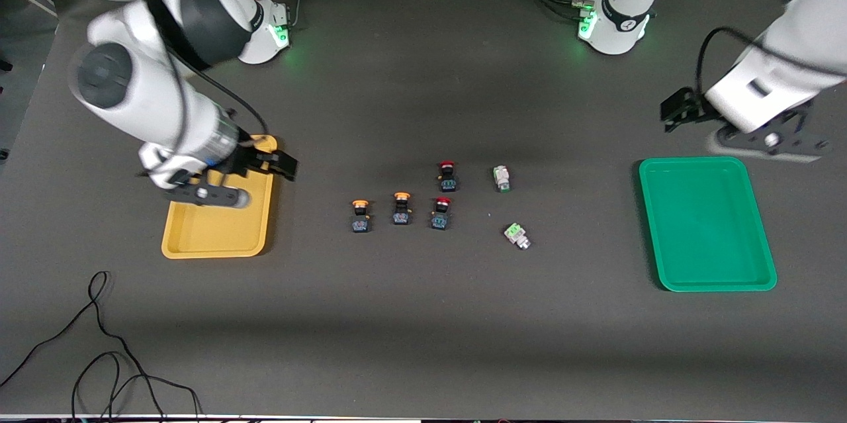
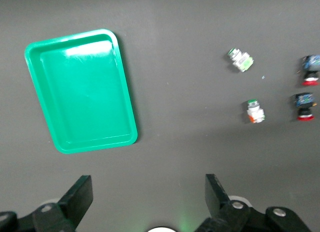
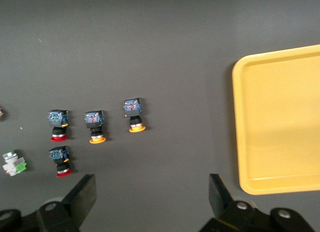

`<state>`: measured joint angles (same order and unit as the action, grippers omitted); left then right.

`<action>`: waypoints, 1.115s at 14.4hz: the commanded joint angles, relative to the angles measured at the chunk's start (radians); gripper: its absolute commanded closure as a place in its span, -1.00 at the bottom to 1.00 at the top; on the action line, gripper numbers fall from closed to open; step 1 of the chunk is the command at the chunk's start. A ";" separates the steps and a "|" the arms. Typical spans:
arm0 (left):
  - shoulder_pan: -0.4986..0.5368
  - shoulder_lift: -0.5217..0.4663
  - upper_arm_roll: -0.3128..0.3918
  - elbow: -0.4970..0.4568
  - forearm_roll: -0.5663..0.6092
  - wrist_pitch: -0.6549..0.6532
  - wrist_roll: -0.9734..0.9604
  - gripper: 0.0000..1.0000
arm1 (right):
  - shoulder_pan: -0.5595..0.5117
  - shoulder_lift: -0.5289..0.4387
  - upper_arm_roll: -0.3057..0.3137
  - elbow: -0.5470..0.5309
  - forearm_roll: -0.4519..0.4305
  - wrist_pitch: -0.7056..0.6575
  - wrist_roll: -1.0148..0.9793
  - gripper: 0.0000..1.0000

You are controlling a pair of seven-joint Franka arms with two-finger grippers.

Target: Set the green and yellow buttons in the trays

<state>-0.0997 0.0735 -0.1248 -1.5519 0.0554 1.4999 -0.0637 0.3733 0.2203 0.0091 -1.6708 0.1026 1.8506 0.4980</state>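
Observation:
Two yellow buttons [image 1: 360, 216] [image 1: 401, 208] with orange caps and dark bodies stand side by side mid-table, also in the right wrist view [image 3: 95, 126] [image 3: 133, 114]. Two pale green buttons [image 1: 501, 178] [image 1: 517, 235] lie toward the left arm's end, also in the left wrist view [image 2: 254, 111] [image 2: 241, 60]. The yellow tray [image 1: 218, 247] and the green tray [image 1: 707, 224] hold nothing. My right gripper [image 1: 263, 171] hangs open over the yellow tray's end by the robots. My left gripper [image 1: 771, 141] hangs open over bare table, just off the green tray's rim [image 2: 127, 92] on the robots' side.
Two red-capped switches [image 1: 447, 175] [image 1: 441, 212] stand between the yellow and green buttons. Loose black cables [image 1: 99, 343] lie near the table's front edge at the right arm's end. Both arm bases stand along the table's back edge.

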 commanded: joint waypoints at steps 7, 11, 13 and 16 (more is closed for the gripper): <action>-0.115 0.028 -0.010 -0.095 -0.035 0.152 -0.252 -1.00 | 0.088 0.301 -0.006 -0.004 0.003 0.260 0.036 -0.99; -0.224 0.037 -0.010 -0.131 -0.078 0.282 -0.394 -1.00 | 0.104 0.398 -0.006 -0.003 0.003 0.381 0.036 -0.99; -0.287 0.045 -0.010 -0.181 -0.078 0.365 -0.499 -1.00 | 0.119 0.444 -0.009 -0.003 0.003 0.438 0.037 -0.99; -0.324 0.045 -0.010 -0.299 -0.078 0.495 -0.550 -1.00 | 0.141 0.493 -0.011 -0.003 0.002 0.501 0.037 -0.99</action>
<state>-0.4014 0.1357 -0.1508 -1.7609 -0.0146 1.9120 -0.5753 0.4893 0.6830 0.0092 -1.6885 0.1026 2.3209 0.5156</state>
